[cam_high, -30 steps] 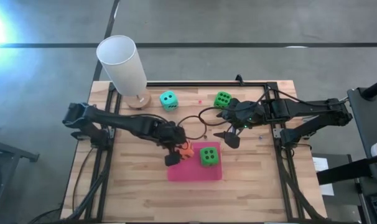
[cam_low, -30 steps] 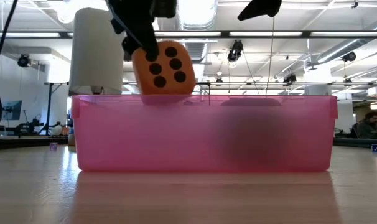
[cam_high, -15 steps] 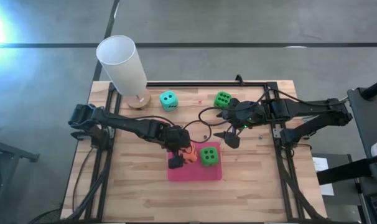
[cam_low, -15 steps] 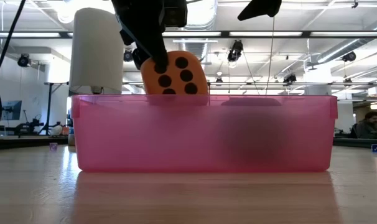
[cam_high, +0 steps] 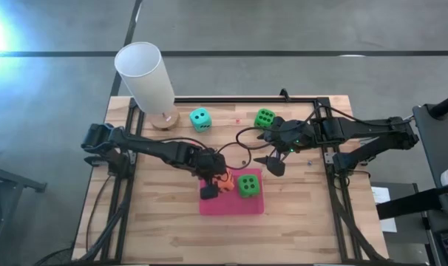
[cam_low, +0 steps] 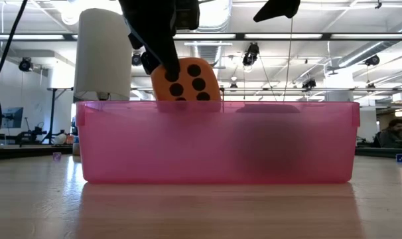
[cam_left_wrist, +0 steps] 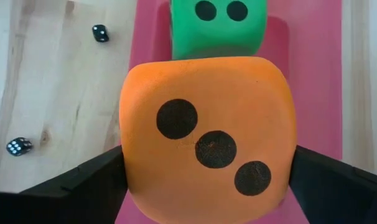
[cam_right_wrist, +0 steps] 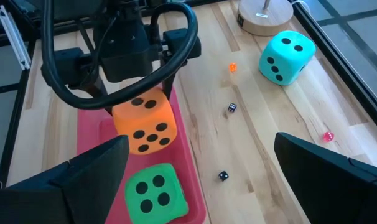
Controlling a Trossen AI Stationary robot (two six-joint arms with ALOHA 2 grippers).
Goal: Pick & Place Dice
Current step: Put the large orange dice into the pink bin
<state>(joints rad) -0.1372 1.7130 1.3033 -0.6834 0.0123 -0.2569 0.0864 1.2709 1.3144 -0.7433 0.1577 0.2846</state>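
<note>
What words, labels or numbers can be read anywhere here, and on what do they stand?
No words, labels or written numbers can be read in any view.
Only pips show: the soft orange cube die shows three on one face and five on another.
The soft green cube die in the pink plastic tray shows four, the soft teal cube die on the wooden table shows two and three.
The tiny dice on the wood are too small to read.
</note>
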